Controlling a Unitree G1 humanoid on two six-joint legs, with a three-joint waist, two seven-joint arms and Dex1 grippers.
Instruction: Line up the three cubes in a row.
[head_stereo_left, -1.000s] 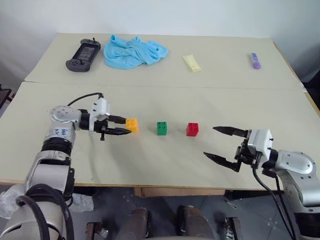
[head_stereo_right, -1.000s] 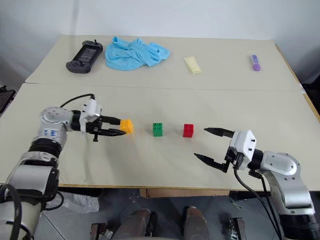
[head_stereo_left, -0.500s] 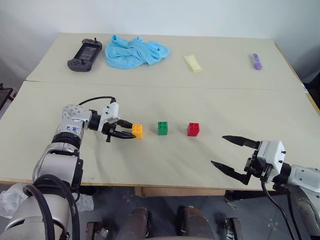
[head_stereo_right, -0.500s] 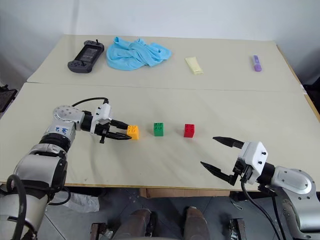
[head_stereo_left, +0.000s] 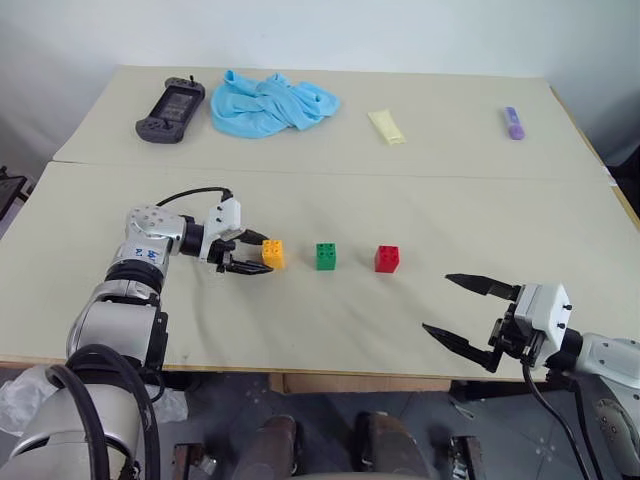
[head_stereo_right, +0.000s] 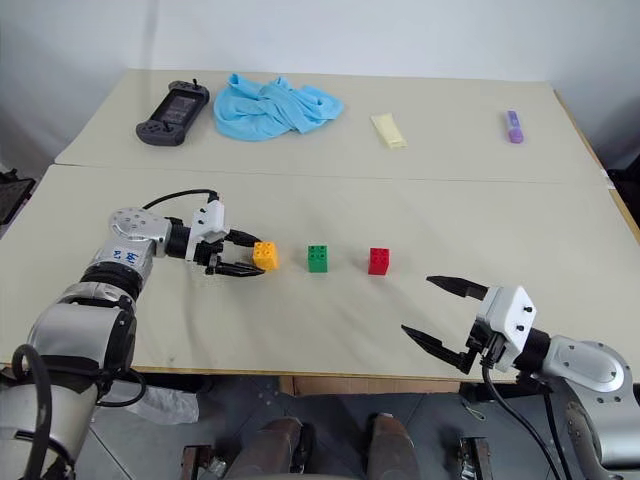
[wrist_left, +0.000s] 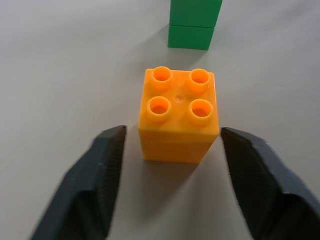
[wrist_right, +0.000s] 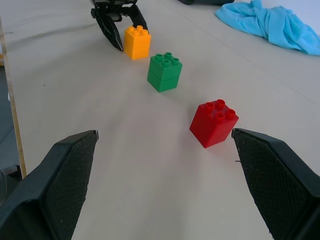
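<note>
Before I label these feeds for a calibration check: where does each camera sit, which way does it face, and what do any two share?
Head stereo pair: on the head, looking forward and down at the beige table; both arms show, left gripper open around the orange-yellow studded plastic block, right gripper open.
Left wrist: looks along its fingers at the orange-yellow block, with the green studded plastic block beyond.
Right wrist: looks along its fingers at the red studded plastic block.
Shared: both wrist views show the orange-yellow and green blocks.
</note>
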